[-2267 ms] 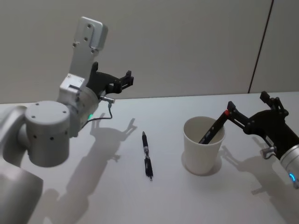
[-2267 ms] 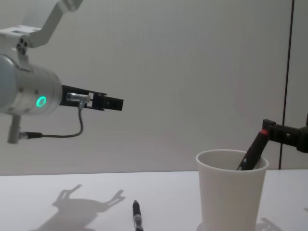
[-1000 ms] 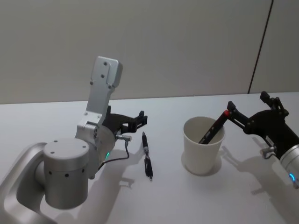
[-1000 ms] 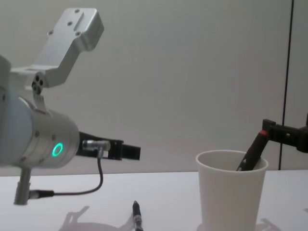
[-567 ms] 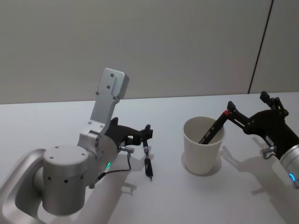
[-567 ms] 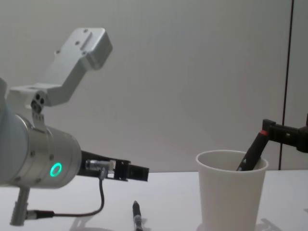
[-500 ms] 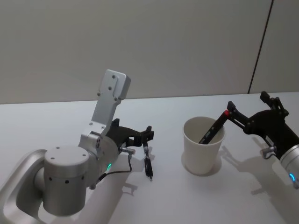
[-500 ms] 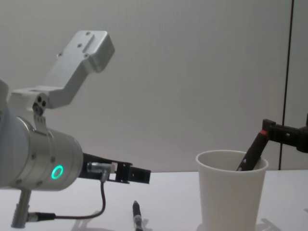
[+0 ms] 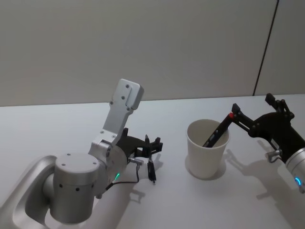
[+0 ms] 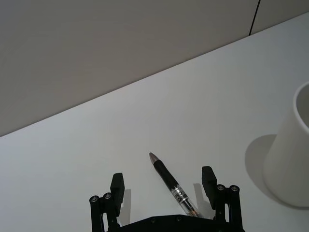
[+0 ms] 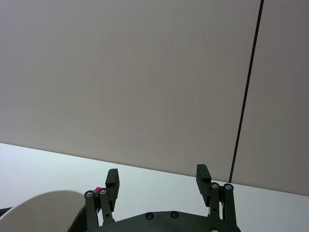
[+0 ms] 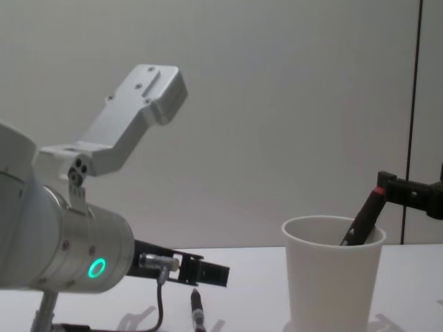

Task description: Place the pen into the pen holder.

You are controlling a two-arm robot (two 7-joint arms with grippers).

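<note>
A black pen [image 9: 151, 172] lies on the white table, left of the pen holder [image 9: 206, 151], a plain white cup. My left gripper [image 9: 151, 144] is low over the pen's upper half and open. The left wrist view shows the pen [image 10: 172, 183] between the two spread fingers, with the pen holder [image 10: 291, 154] off to one side. Another black pen with a red end [image 9: 218, 131] leans inside the pen holder [image 12: 332, 277]. My right gripper [image 9: 255, 107] hovers just right of the cup's rim, open, with nothing between its fingers [image 11: 112, 179].
The white table [image 9: 57, 129] runs back to a plain grey wall. A dark vertical seam [image 9: 264, 47] marks the wall at the right. My left arm's large grey body [image 9: 76, 191] fills the near-left of the table.
My left arm has swung down and to the right, bringing its open gripper from above the table's left side down over the pen. The right arm and the cup have not moved.
</note>
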